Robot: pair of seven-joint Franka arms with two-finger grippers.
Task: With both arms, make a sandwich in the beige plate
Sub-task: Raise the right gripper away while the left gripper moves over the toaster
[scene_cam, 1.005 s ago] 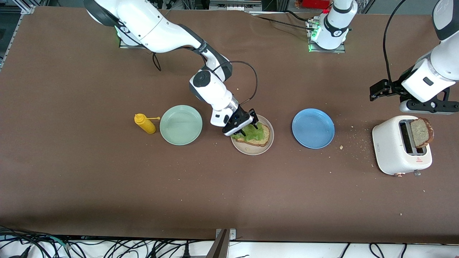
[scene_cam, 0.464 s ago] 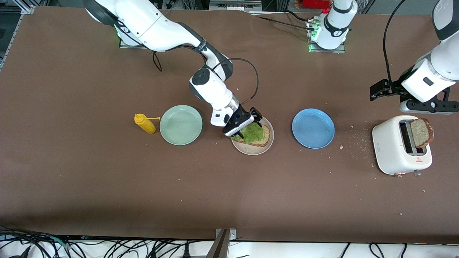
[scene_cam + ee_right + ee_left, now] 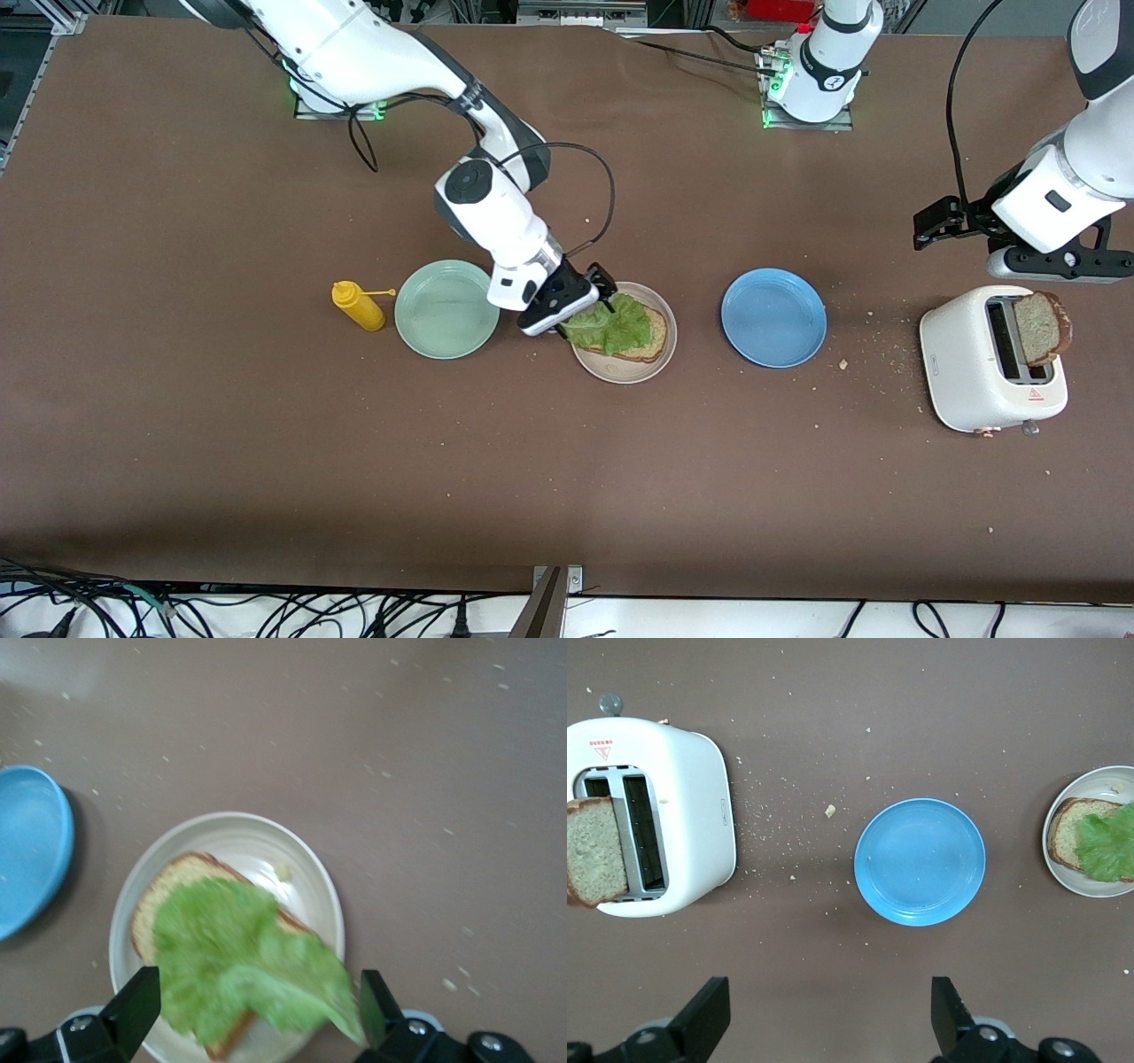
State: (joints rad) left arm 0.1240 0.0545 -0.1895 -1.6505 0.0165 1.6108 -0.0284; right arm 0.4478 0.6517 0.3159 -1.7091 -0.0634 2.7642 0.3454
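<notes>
One layer is now added: the right tool, fingers spread and empty, has let go and backed off the beige plate, leaving lettuce on the bread. Next, the left tool waits spread above the toaster, whose slice should top the sandwich.

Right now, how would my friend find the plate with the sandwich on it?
Three round plates sit in a row across the brown table. The beige plate is the middle one, between the mint-green plate and the blue plate. Only it holds toast topped with lettuce.
</notes>
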